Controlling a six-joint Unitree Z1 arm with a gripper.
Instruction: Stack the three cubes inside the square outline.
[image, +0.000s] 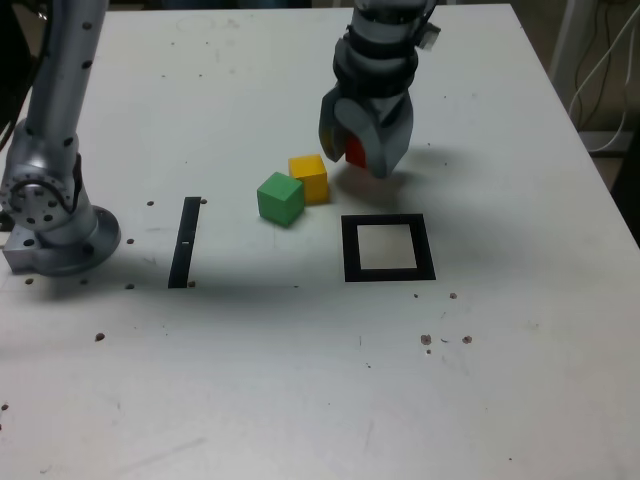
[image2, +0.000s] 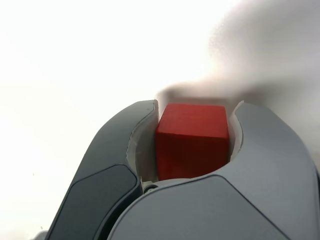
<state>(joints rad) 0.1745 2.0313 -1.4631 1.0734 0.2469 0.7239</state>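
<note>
Worktop: white worktop (image: 300, 380) fills the exterior view, speckled with small dark marks; cables hang at the upper right of the frame.
Arm base: silver arm base (image: 50, 215) stands at the left edge of the exterior view.
Gripper: gripper (image: 358, 152) in the upper middle of the exterior view, pointing down, its jaws closed onto the red cube (image2: 192, 140); the wrist view shows the cube pressed between both jaws.
Red cube place: low over the worktop, above the square outline in the frame; whether it touches the surface I cannot tell.
Yellow cube: yellow cube (image: 309, 178) sits just left of the gripper.
Green cube: green cube (image: 280, 198) touches the yellow one, lower left of it.
Square outline: square outline (image: 350, 250) lies centre-right, holding nothing.
Black strip: black strip (image: 185, 241) lies left of centre, well apart from the cubes.
</note>
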